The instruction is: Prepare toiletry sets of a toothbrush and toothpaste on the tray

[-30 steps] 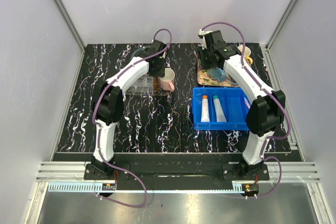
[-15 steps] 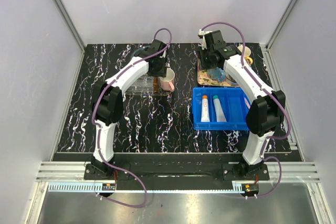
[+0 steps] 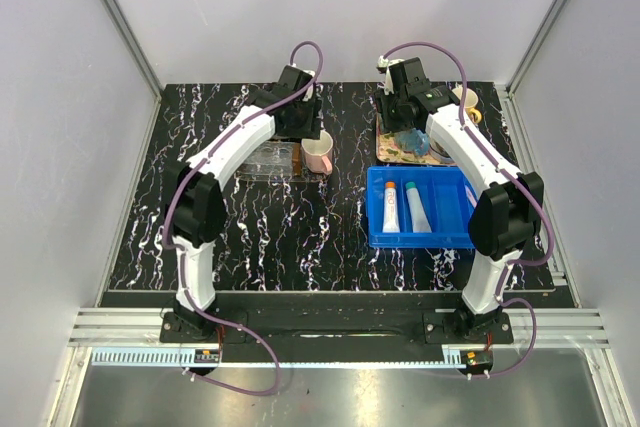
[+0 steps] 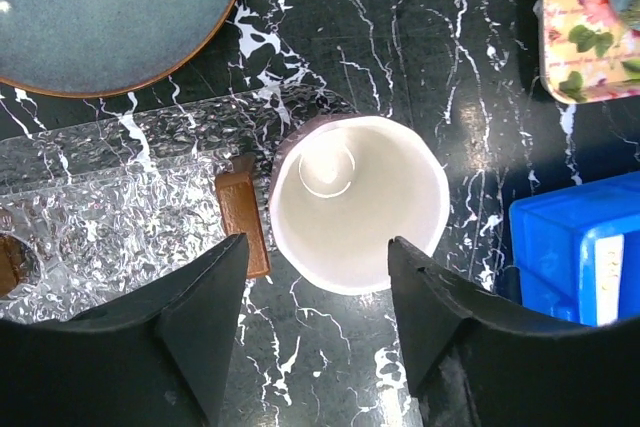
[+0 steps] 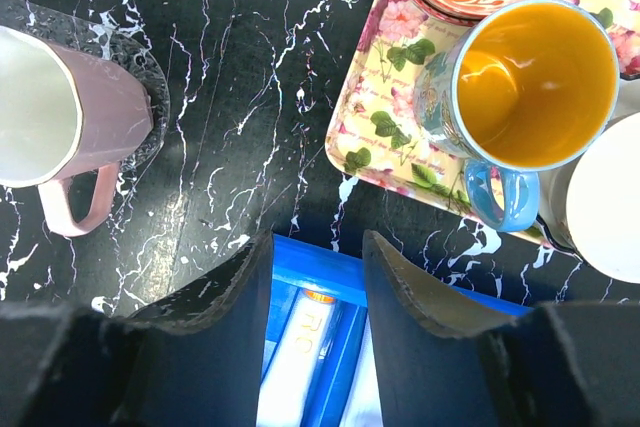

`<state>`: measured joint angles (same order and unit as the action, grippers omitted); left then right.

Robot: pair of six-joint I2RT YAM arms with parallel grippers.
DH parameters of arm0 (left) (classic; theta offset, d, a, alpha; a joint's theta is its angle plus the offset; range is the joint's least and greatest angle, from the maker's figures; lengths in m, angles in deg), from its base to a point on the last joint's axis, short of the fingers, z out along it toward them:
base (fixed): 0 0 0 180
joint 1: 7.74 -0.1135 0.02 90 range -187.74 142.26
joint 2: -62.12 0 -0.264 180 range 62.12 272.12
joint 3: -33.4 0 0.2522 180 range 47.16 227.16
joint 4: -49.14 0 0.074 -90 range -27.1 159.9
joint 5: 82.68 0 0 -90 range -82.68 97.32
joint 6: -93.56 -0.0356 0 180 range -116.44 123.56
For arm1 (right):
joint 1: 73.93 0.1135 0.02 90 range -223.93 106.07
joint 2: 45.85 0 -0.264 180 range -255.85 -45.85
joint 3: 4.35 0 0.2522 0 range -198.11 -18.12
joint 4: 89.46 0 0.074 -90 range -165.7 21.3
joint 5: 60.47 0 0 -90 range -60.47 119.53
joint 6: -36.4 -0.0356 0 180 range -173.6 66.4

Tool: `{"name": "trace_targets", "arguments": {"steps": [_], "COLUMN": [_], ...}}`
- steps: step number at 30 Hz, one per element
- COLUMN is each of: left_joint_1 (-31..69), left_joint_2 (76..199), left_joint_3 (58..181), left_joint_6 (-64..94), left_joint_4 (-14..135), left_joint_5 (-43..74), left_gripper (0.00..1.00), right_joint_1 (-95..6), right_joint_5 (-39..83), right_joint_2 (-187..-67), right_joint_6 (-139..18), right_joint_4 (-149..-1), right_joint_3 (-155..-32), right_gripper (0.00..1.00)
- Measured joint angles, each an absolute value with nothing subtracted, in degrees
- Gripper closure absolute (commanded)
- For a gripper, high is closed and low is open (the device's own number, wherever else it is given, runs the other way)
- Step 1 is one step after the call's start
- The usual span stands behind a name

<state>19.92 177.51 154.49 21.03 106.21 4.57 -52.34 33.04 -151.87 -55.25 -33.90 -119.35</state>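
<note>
R gripper (image 5: pixel 317 247) parted, empty, about over far rim of blue bin (image 3: pixel 372 209); toothpaste (image 3: pixel 390 205) tubes lie in bin just nearside of it, long axes near-far, caps toward worktop's far edge, so R arm nearer; L gripper (image 4: pixel 318 247) parted, empty, over pink mug (image 4: pixel 360 207) at right end of tray (image 4: pixel 100 207).

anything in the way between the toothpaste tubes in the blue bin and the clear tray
Yes: the pink mug stands on the tray's end nearest the blue bin, with the left claw open above it. The toothpaste lies uncovered in the bin.
</note>
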Motion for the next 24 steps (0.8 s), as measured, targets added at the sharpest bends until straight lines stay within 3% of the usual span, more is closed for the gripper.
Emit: {"name": "trace_targets", "arguments": {"steps": [11, 24], "left_joint_1": [19.92, 19.92], "left_joint_2": [169.69, 147.5], "left_joint_3": [153.48, 130.42], "left_joint_6": [15.37, 1.93], "left_joint_4": [106.19, 94.34], "left_joint_5": [5.93, 8.92], "left_gripper": [0.34, 0.18], "right_joint_1": [-52.58, -55.93], "right_joint_5": [32.25, 32.36], "right_joint_2": [-146.08, -128.26], "right_joint_6": [-50.6, -44.11], "right_joint_4": [-33.86, -33.36], "right_joint_3": [-115.26, -98.54], "right_gripper": [0.43, 0.36]}}
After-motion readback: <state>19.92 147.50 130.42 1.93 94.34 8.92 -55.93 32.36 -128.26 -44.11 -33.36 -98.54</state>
